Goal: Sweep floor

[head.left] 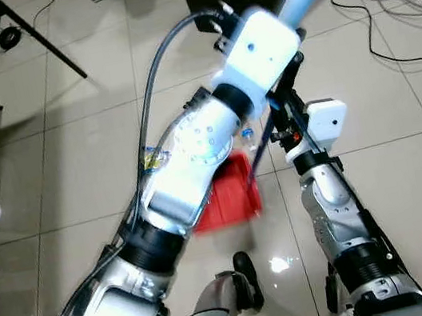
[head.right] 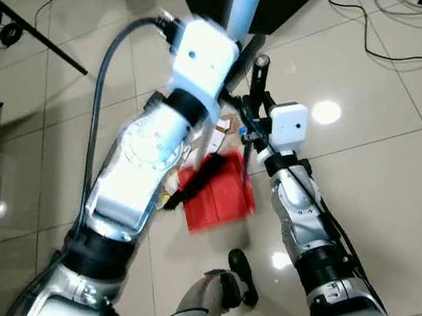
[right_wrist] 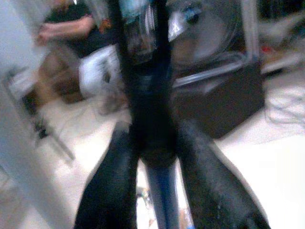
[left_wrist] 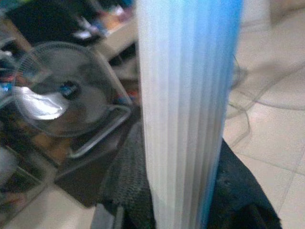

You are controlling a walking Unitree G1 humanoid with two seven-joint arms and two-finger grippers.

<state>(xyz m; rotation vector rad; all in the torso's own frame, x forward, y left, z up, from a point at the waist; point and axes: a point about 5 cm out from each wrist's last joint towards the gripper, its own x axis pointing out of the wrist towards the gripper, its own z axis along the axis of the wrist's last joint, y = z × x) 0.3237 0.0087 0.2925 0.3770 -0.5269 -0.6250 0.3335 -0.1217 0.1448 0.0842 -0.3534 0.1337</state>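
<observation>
Glossy tiled floor [head.left: 72,149]; red plastic dustpan [head.right: 215,192]; silver arms.

The left arm [head.left: 187,162] reaches forward and up across the body. The right arm [head.right: 296,208] is raised beside it, its gripper [right_wrist: 152,157] closed.

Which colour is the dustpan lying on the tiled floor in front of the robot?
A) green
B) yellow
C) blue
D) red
D: the dustpan on the floor between the two arms is plainly red in both eye views.
</observation>
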